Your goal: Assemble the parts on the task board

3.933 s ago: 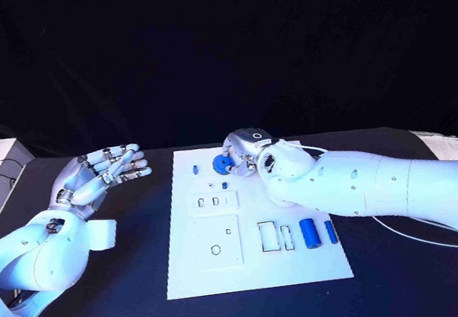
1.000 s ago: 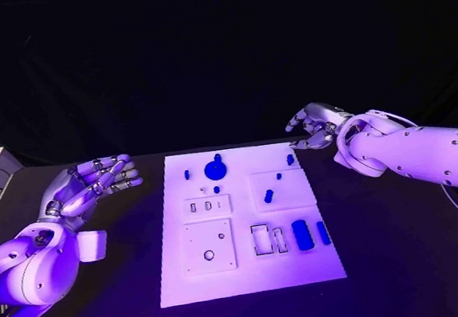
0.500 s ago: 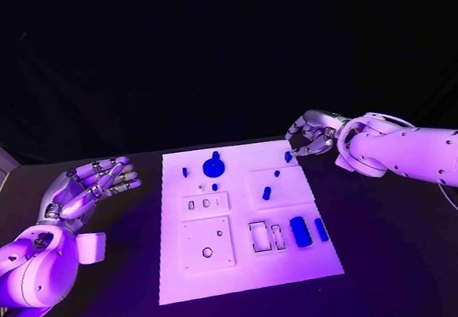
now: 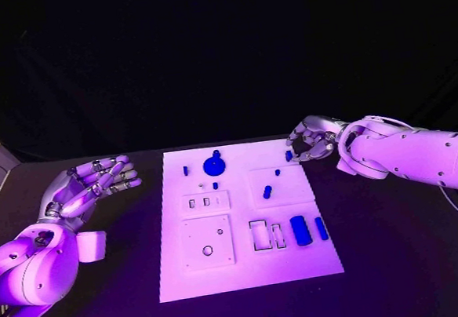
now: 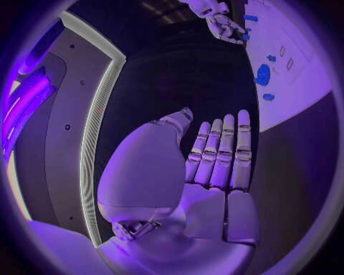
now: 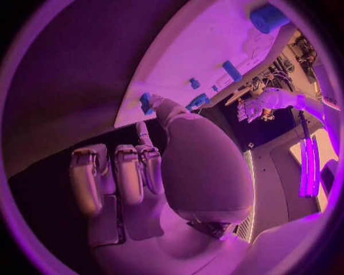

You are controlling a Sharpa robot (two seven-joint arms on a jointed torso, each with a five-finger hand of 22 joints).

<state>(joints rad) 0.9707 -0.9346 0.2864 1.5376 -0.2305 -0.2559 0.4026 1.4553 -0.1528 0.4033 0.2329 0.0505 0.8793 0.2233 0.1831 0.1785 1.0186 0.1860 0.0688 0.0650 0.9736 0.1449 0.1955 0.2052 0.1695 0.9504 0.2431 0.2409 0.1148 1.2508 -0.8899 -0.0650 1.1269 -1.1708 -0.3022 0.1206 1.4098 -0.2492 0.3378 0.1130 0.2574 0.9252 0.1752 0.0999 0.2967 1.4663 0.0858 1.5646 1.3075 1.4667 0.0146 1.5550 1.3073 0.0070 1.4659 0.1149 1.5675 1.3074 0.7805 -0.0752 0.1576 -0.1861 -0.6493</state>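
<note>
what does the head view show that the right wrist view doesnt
Head view alone: the whole task board, its blue cylinder and empty white slots at the near end, and the left arm's white cuff. Right wrist view alone: the right hand's palm side, its thumb on a small blue peg at the board's edge. Both: the board's far end, the blue disc, the raised left hand.

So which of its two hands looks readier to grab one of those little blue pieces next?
Probably the right hand: it sits at the task board's far right corner, beside a small blue peg. The left hand hangs open off the board's left side.
</note>
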